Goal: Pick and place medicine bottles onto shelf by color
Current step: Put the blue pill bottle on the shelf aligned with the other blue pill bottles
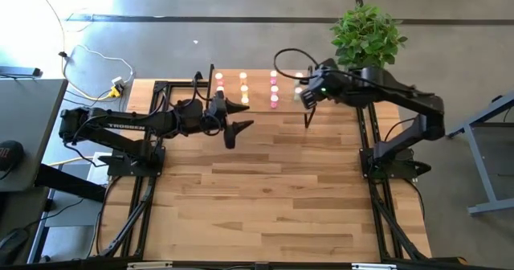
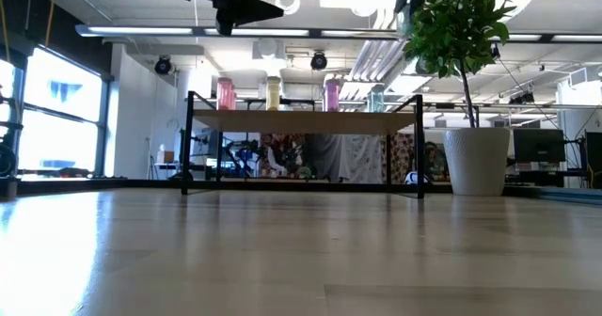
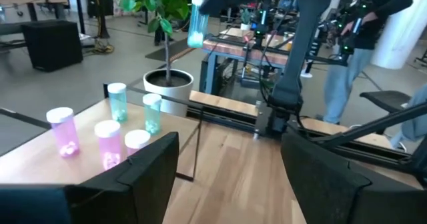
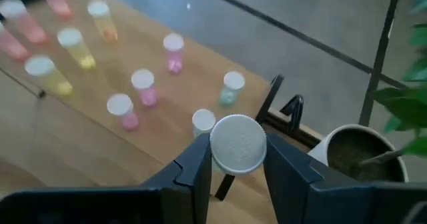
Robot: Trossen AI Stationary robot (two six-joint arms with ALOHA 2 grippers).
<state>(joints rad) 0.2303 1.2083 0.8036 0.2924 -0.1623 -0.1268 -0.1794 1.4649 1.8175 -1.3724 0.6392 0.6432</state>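
Note:
The shelf [image 1: 257,95] stands at the table's far middle on thin black legs [image 2: 419,147]. On it stand several medicine bottles in rows: red [image 4: 59,7], yellow [image 4: 79,51], pink [image 4: 145,89] and pale green [image 4: 231,91]. My right gripper [image 4: 238,161] hovers above the shelf's right end, shut on a pale green bottle [image 3: 195,25]. My left gripper [image 1: 245,115] stands open and level just in front of the shelf's left half, with nothing between its fingers [image 3: 150,167]. My right gripper pinches the pale green bottle between its two fingers, by the sides at its white cap end [image 4: 238,144]. The fingers slant down from the table's right. The bottle hangs roughly upright below them [image 3: 195,31], lifted clear above the shelf.
A leafy plant in a white pot [image 2: 475,161] stands off the table's far right corner, close beside the shelf's right end. Black frame rails [image 1: 365,141] run along both table sides. A person [image 3: 360,24] stands in the room beyond. Bare tabletop [image 1: 265,198] lies toward the near edge.

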